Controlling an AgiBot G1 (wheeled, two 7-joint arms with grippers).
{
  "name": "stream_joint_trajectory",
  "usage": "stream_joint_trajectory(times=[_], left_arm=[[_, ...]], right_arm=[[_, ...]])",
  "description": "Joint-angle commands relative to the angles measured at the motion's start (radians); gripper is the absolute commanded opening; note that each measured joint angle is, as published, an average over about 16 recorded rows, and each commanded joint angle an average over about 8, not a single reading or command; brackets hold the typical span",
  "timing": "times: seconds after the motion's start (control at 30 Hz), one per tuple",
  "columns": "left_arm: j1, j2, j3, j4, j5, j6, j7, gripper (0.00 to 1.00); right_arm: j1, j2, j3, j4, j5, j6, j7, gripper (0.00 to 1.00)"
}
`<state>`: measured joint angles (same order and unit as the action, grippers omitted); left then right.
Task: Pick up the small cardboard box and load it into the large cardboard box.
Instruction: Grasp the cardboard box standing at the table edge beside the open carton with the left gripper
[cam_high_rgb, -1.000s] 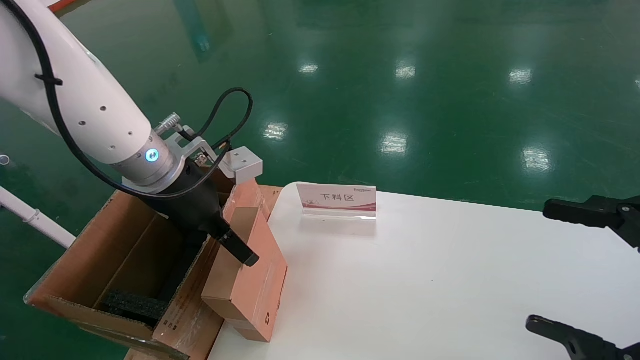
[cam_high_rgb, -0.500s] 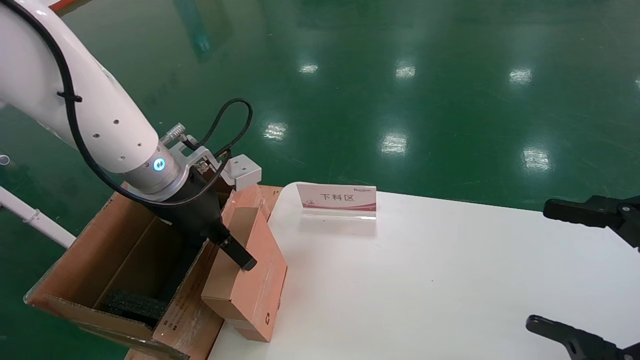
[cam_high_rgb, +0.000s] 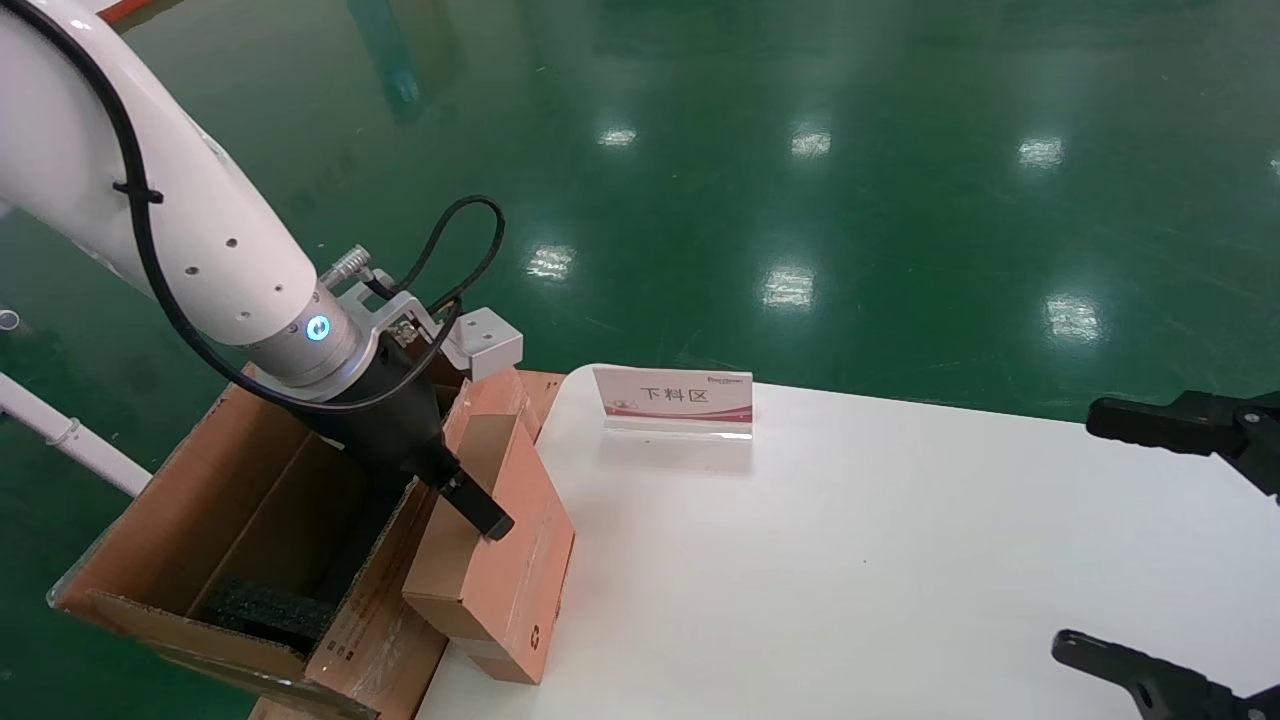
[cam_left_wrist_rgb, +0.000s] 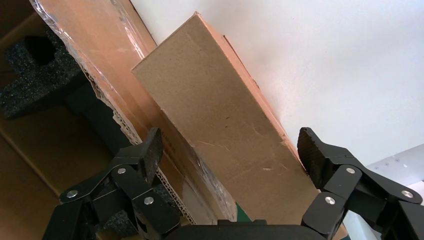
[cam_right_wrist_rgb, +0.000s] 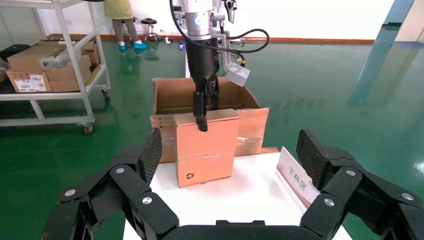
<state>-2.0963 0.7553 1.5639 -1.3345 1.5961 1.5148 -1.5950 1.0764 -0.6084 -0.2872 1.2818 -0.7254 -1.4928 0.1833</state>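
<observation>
The small cardboard box (cam_high_rgb: 510, 570) stands on edge at the white table's left rim and leans on the large cardboard box (cam_high_rgb: 240, 500). A recycling symbol marks its lower corner. My left gripper (cam_high_rgb: 455, 490) is open over its top edge. One finger (cam_high_rgb: 490, 520) lies against the face turned to the table. The other finger (cam_left_wrist_rgb: 147, 152) hangs past the taped flap (cam_left_wrist_rgb: 105, 55), inside the large box. Both the small box (cam_left_wrist_rgb: 220, 115) and that flap sit between the jaws. My right gripper (cam_high_rgb: 1085, 530) stands open at the table's right side, holding nothing.
Black foam (cam_high_rgb: 265, 605) lies in the bottom of the large box. A small sign (cam_high_rgb: 675, 398) stands at the table's (cam_high_rgb: 850, 560) far edge. A wheeled rack with cartons (cam_right_wrist_rgb: 45, 65) stands off on the green floor.
My left wrist has dropped slightly and shifted a little toward the table, and its visible finger slid slightly along the small box's face. The small box and right arm have not moved.
</observation>
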Motion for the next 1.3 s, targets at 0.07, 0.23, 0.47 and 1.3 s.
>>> stream_joint_trajectory(times=[0.07,0.23,0.47,1.3], left_arm=[[0.000,0.000,-0.001,0.000,0.000,0.001,0.000,0.00],[0.000,0.000,-0.002,0.000,0.000,0.001,0.000,0.00],[0.000,-0.001,-0.003,0.000,-0.001,0.001,0.001,0.00],[-0.011,-0.005,-0.017,0.016,-0.015,-0.010,0.010,0.00]], right_arm=[[0.000,0.000,0.000,0.000,0.000,0.000,0.000,0.17],[0.000,0.000,0.000,0.000,0.000,0.000,0.000,0.00],[0.000,0.000,0.000,0.000,0.000,0.000,0.000,0.00],[0.000,0.000,0.000,0.000,0.000,0.000,0.000,0.41]])
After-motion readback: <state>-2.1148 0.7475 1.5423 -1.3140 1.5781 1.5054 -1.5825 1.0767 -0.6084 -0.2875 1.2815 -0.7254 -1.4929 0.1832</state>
